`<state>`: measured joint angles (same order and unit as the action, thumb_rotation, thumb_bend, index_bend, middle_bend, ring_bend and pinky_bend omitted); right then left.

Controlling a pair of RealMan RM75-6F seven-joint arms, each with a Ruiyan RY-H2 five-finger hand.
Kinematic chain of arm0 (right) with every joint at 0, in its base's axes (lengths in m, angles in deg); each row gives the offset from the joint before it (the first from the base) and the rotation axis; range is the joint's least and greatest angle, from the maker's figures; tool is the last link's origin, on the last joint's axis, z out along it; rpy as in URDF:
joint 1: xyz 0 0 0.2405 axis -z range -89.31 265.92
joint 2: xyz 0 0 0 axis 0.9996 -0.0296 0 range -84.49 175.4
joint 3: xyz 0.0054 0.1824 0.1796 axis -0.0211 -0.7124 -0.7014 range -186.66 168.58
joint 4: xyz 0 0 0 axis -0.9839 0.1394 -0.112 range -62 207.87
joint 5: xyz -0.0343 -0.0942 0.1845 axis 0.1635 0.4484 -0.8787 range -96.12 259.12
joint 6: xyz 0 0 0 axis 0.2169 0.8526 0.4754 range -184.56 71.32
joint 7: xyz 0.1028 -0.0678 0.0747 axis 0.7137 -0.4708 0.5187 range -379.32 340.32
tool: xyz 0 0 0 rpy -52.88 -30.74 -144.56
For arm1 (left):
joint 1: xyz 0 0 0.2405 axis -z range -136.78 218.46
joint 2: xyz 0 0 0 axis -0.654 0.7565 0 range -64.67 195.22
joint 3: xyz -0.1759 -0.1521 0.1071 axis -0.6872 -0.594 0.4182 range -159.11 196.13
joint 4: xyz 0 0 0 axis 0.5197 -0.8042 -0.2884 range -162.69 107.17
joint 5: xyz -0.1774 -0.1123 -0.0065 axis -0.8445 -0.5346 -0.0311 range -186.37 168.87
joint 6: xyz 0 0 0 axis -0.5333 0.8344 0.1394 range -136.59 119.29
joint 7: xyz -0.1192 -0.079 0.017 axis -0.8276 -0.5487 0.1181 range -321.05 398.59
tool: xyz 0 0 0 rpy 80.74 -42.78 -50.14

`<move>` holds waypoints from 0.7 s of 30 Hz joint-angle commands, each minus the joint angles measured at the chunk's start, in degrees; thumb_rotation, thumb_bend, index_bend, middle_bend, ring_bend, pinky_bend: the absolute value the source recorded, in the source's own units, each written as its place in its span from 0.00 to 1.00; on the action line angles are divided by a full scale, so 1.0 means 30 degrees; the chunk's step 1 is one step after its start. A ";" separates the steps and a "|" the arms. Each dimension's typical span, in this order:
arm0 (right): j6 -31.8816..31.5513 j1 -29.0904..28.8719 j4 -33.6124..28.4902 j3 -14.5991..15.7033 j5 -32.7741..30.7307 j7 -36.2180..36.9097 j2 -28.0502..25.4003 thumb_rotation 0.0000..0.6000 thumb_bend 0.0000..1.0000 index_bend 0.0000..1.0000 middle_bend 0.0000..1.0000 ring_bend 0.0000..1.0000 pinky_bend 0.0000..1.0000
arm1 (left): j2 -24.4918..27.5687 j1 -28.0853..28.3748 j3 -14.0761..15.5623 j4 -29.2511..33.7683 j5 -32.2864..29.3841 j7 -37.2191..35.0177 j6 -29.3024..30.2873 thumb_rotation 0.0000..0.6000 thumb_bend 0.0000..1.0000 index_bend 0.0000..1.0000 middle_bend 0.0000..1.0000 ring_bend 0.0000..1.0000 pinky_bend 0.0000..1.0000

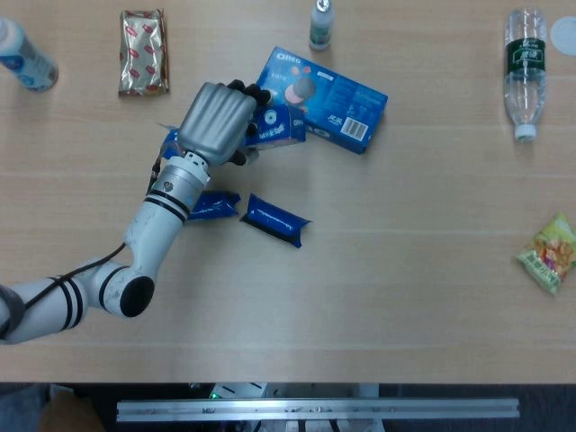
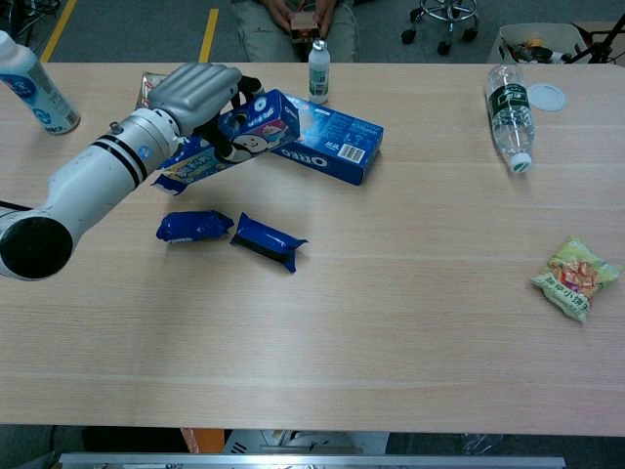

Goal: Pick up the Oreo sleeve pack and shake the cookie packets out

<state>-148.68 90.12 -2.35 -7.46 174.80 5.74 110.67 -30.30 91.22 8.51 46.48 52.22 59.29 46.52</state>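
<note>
My left hand (image 1: 216, 123) (image 2: 195, 93) grips the blue Oreo sleeve pack (image 2: 229, 137) (image 1: 274, 126), which now lies nearly level above the table with its open flap end toward the left. Two dark blue cookie packets lie on the table below it: one packet (image 2: 193, 227) (image 1: 211, 205) on the left, the other packet (image 2: 268, 242) (image 1: 275, 220) just to its right. A second, flat Oreo box (image 2: 332, 149) (image 1: 333, 101) rests behind the held pack. My right hand shows in neither view.
A clear water bottle (image 1: 525, 72) and a white lid (image 1: 564, 34) lie at the far right, a green snack bag (image 1: 550, 254) at the right edge. A foil-wrapped snack (image 1: 143, 51), a white-blue bottle (image 1: 25, 56) and a small bottle (image 1: 321, 24) stand along the back.
</note>
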 commanded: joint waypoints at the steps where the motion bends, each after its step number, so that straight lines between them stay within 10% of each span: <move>1: -0.0016 -0.0008 -0.0039 -0.0006 0.0020 -0.0039 -0.0009 1.00 0.30 0.73 0.68 0.71 0.72 | 0.0238 -0.0045 0.0646 -0.0395 -0.0049 0.1315 -0.0413 1.00 0.15 0.38 0.38 0.35 0.52; 12: -0.0159 0.0097 -0.0374 0.0010 0.0023 -0.0267 -0.0232 1.00 0.30 0.73 0.68 0.71 0.72 | 0.0286 0.0228 0.0599 0.0237 -0.4663 0.6402 -0.0776 1.00 0.15 0.04 0.13 0.16 0.41; 21: -0.0095 0.0040 -0.0246 -0.0087 -0.0067 -0.0203 -0.0163 1.00 0.30 0.73 0.68 0.71 0.72 | 0.1684 -0.1845 -0.1221 0.2923 -0.4073 0.1252 0.1281 1.00 0.15 0.02 0.14 0.16 0.41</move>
<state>-148.97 90.25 -3.09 -7.72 174.60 5.12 110.18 -27.57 88.64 6.94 51.48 38.67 68.87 47.88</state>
